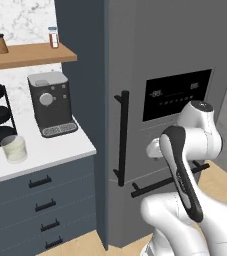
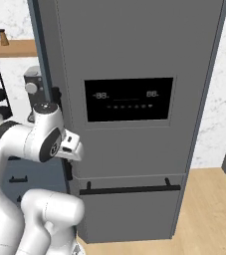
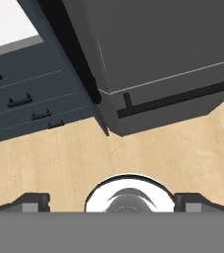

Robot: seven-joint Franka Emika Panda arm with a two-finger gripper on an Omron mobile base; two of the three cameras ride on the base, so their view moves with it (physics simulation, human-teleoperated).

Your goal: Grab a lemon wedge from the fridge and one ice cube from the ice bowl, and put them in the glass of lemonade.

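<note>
Hand view: fridge (image 3: 153,44) beyond end effector (image 3: 111,200)

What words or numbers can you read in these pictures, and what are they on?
"88." on the left of the black display panel of the fridge
"88." again on the right of that same panel
A row of tiny lit marks under the two numbers: too small to read
The small jar on the wooden shelf has a red band: too blurred to read
Nothing readable on the coffee machine

Fridge (image 2: 129,60) dark grey, shut; lemonade glass (image 1: 14,149) on counter.
</note>
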